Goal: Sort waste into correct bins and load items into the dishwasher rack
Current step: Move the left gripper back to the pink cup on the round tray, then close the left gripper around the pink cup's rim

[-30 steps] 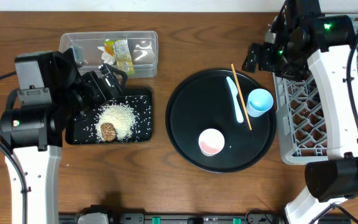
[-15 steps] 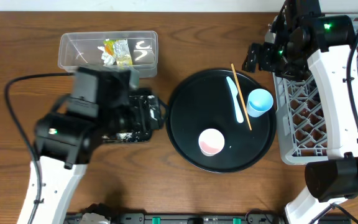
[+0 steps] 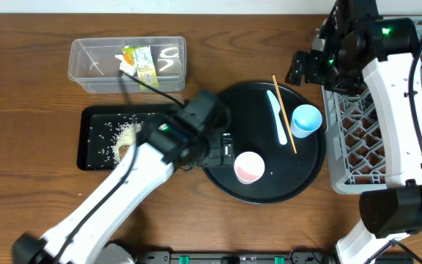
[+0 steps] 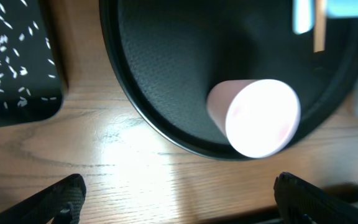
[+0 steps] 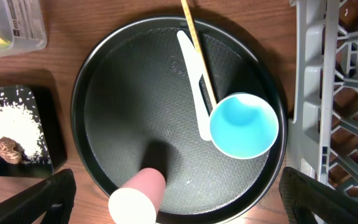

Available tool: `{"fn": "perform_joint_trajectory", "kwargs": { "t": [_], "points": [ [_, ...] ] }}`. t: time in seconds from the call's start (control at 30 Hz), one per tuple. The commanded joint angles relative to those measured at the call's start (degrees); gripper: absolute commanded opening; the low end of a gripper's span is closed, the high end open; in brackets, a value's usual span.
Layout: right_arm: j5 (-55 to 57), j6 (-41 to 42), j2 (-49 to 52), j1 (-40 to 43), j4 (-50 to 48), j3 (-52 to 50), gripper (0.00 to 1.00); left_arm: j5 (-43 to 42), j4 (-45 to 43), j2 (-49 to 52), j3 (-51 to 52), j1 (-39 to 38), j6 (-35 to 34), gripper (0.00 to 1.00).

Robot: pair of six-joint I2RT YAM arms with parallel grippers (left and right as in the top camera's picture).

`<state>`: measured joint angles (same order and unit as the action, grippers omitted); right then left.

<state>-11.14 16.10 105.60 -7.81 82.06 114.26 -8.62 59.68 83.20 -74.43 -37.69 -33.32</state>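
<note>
Waste looks sorted: wrapper [image 3: 143, 62] and tissue [image 3: 127, 67] lie in the tub [image 3: 86, 70], and rice [image 3: 123, 134] lies in the black tray [image 3: 96, 121]. The pink cup [image 4: 260, 118], blue cup [image 5: 244, 124], utensil [image 5: 194, 81] and chopstick [image 5: 198, 50] are left to load, all on the round tray [image 3: 299, 183]. Our left pincer [image 4: 179, 190] is spread and empty; the pink cup is ahead to its right, past the tray rim. Our right pincer [image 5: 178, 180] is spread above the tray, with the rack [image 5: 306, 81] wall at its right, so sideways room looks tight.

Brown wooden table [image 3: 20, 183] with long horizontal grain filling the overhead view, pale strip [image 3: 196, 6] along its far edge, dark rail [image 3: 269, 258] with green marks along the near edge, bright patch of reflected light [image 4: 126, 134] on the wood in the left wrist view
</note>
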Motion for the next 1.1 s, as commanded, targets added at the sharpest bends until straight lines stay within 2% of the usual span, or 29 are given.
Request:
{"fn": "perform_joint_trajectory", "kwargs": {
  "t": [0.0,0.3,0.43,1.07],
  "points": [
    [-0.28,-0.28,0.02,-0.24,0.02,0.00,0.99,1.88,0.07,4.11,0.33,-0.26,-1.53,0.98],
    [-0.28,-0.31,0.02,-0.24,0.02,0.00,0.99,-0.26,-0.81,8.50,0.33,-1.86,-1.22,0.98],
    [-0.28,-0.28,0.02,-0.24,0.02,0.00,0.99,-4.46,-1.20,8.48,0.35,-3.98,1.84,0.98],
    [-0.28,-0.31,0.02,-0.24,0.02,0.00,0.99,-3.82,-7.37,8.59,6.56,-5.40,1.97,0.98]
  ]
}}
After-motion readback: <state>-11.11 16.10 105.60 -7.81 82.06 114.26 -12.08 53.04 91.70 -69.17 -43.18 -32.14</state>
